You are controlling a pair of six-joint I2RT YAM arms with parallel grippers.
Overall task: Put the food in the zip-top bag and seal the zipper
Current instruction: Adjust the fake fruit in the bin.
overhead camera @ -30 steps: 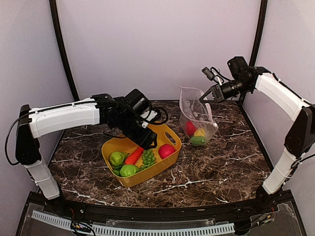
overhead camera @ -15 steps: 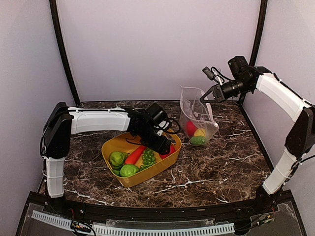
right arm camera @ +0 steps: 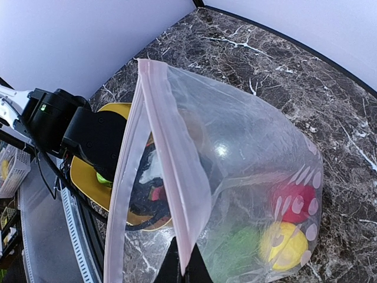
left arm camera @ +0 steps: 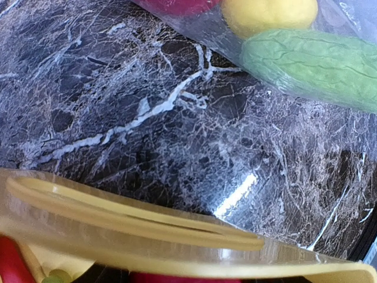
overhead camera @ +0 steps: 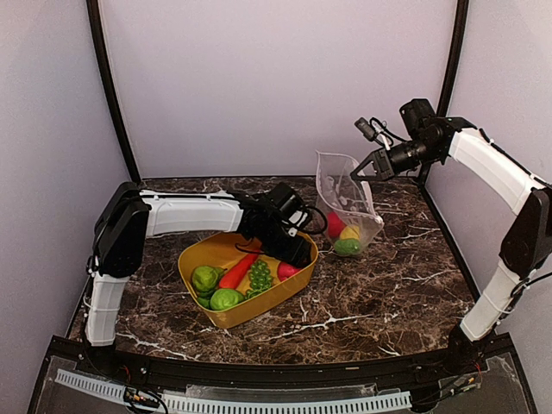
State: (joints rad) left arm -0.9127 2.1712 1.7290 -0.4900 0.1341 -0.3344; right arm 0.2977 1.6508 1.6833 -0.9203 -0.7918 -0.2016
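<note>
**Food part bagged, loading under way**

Inside bag (overhead camera: 343, 194), upright at far right of bench (overhead camera: 379, 293): red ball (overhead camera: 334, 224), lemon (overhead camera: 349, 232), cucumber (overhead camera: 347, 247). Lying in tub (overhead camera: 259, 309), near and to bag's left: carrot (overhead camera: 235, 272), grapes (overhead camera: 260, 276), green rounds (overhead camera: 205, 278), second red ball (overhead camera: 289, 270).

Right gripper (overhead camera: 360, 171): clamped fully on bag's mouth edge by zipper (right arm camera: 179, 177), holding mouth up and open toward the left. Left gripper (overhead camera: 296, 253): low in right end of tub, over second red ball. Cannot tell how wide open, or whether anything held, with jaws hidden in every view.

Step in hand, by judgement: picking next piece from tub. Zipper unsealed, sealing not yet due.

Next move calls for closing on second red ball, lifting clear of tub rim, carrying right and up to mouth, and releasing only once inside. Calls also for a steady hold on mouth edge, thin plastic being likely to sag or fold.
</note>
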